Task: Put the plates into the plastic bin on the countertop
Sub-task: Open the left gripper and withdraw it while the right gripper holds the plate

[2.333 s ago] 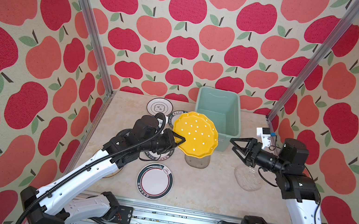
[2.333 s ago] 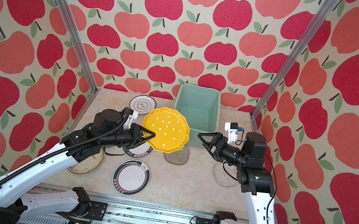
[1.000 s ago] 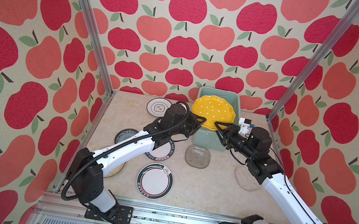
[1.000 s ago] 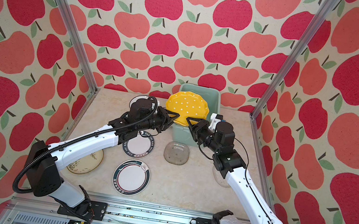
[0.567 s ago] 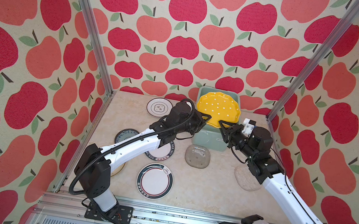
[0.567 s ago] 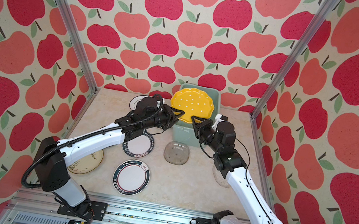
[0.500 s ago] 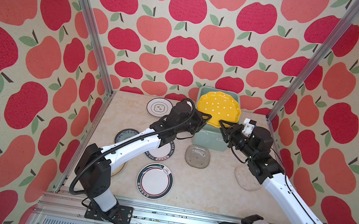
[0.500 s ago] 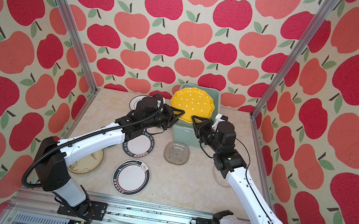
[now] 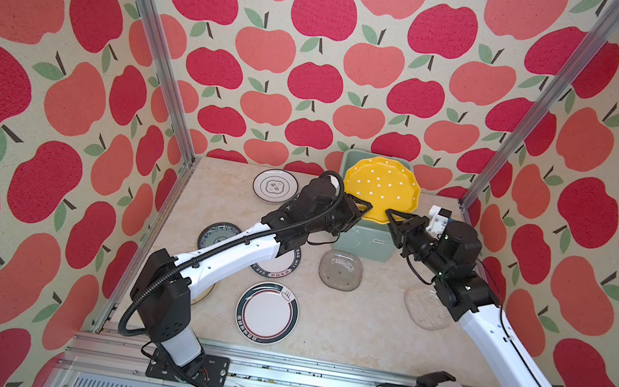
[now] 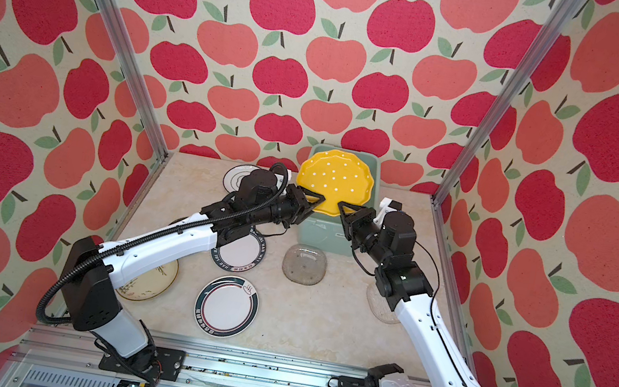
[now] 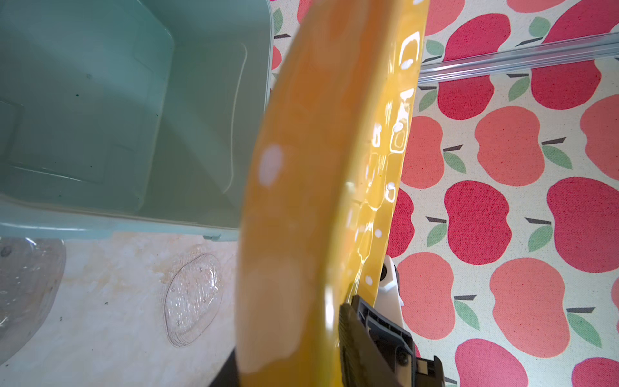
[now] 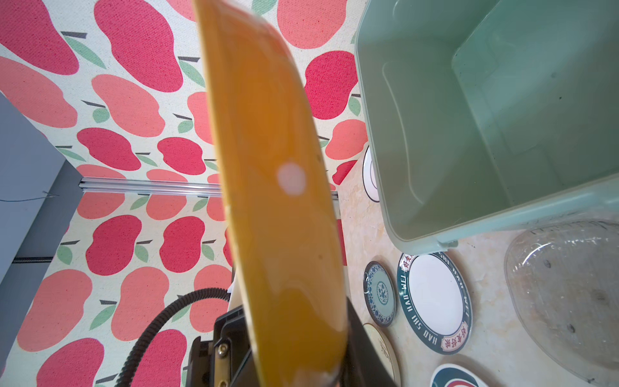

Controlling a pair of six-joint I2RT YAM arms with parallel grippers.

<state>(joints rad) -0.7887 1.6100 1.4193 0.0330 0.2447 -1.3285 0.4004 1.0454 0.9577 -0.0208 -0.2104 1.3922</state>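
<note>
A yellow scalloped dotted plate point(image 9: 382, 187) point(image 10: 337, 182) hangs tilted over the mint-green plastic bin point(image 9: 371, 242) point(image 10: 318, 234), which is empty inside point(image 11: 100, 100) point(image 12: 469, 117). My right gripper point(image 9: 391, 216) point(image 10: 343, 209) point(image 12: 294, 315) is shut on the plate's near rim point(image 12: 268, 201). My left gripper point(image 9: 365, 208) point(image 10: 313, 199) point(image 11: 288, 331) straddles the same rim point(image 11: 301, 201) from the other side. One of its fingers point(image 11: 355, 321) lies against the plate; whether it still clamps does not show. Other plates lie on the countertop point(image 9: 340, 334).
In front of the bin lie a clear glass plate point(image 9: 341, 270), a second glass plate point(image 9: 426, 310) under my right arm, a lettered-rim plate point(image 9: 279, 267), a dark-rimmed white plate point(image 9: 266, 318), a blue-patterned plate point(image 9: 219, 233) and a cream plate point(image 10: 151, 279). A white plate point(image 9: 274, 185) sits at the back.
The yellow plate has moved well back and to the right over the bin, carried by my left arm. My right gripper has closed onto its rim.
</note>
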